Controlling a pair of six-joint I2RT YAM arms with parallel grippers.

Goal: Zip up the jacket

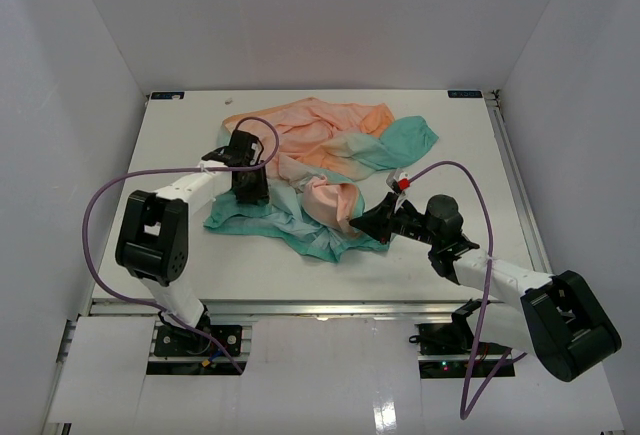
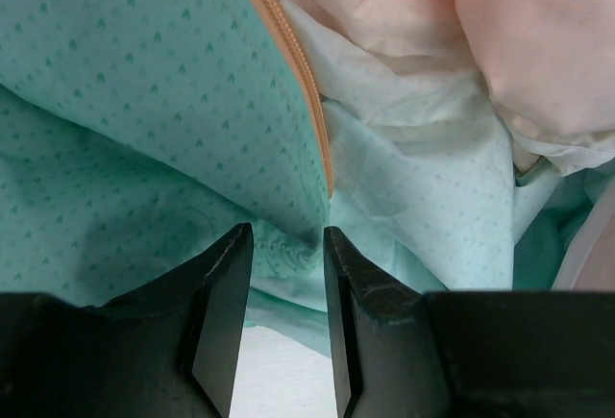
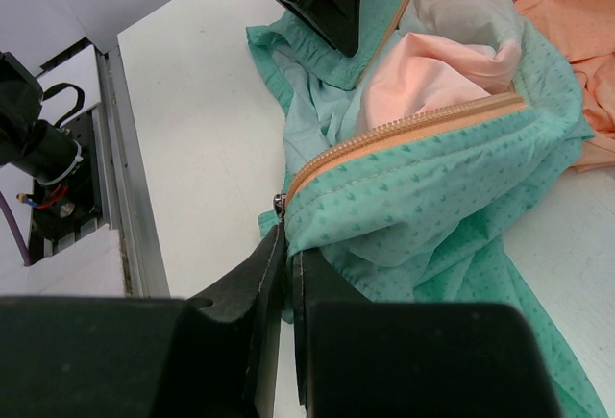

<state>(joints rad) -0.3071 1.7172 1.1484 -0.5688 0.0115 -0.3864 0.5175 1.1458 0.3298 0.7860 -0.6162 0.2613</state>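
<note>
Jacket lies crumpled mid-worktop, peach half toward the back, teal hem toward the arms. R pincer is closed tight on the teal hem corner, w/ the slider sitting just above its tips. From there one zip row runs away up and to the right along the fold edge, so its long axis points out from the R tips. L pincer is part-way open. The hem edge lies in the gap at its tips, no firm nip visible, bare worktop showing btw the fingers lower down. The other zip row comes down toward the L pincer and ends just above the gap, roughly in line w/ it. From above, L sits left of R w/ a bunched peach fold btw them, so the two row ends are apart. Prob next: L nips its row end and brings it rightward to the slider, which R is nearer to. Risk: thin cloth slips or folds under.
</note>
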